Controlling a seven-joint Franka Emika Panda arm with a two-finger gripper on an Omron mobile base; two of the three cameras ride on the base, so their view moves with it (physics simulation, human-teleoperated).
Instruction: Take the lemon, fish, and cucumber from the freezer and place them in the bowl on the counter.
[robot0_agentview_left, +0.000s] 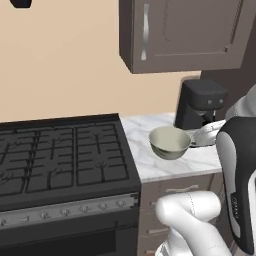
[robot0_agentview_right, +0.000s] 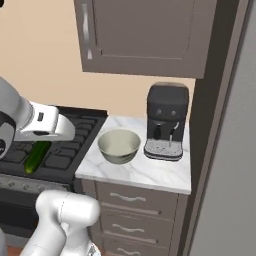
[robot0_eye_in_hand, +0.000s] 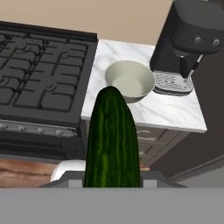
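We hold the cucumber (robot0_eye_in_hand: 112, 140) tight in our end effector (robot0_agentview_right: 36, 150), up in the air over the stove (robot0_agentview_left: 60, 155). Further off, the bowl (robot0_agentview_right: 119, 146) sits on the worktop (robot0_agentview_right: 150, 172), just beside the coffee machine (robot0_agentview_right: 166, 121).

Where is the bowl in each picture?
Left base view: the bowl sits right of centre on the counter, beside the stove.
Right base view: near the middle, left of the coffee machine.
Hand view: upper middle, beyond the cucumber.
Shared landmark: the coffee machine.
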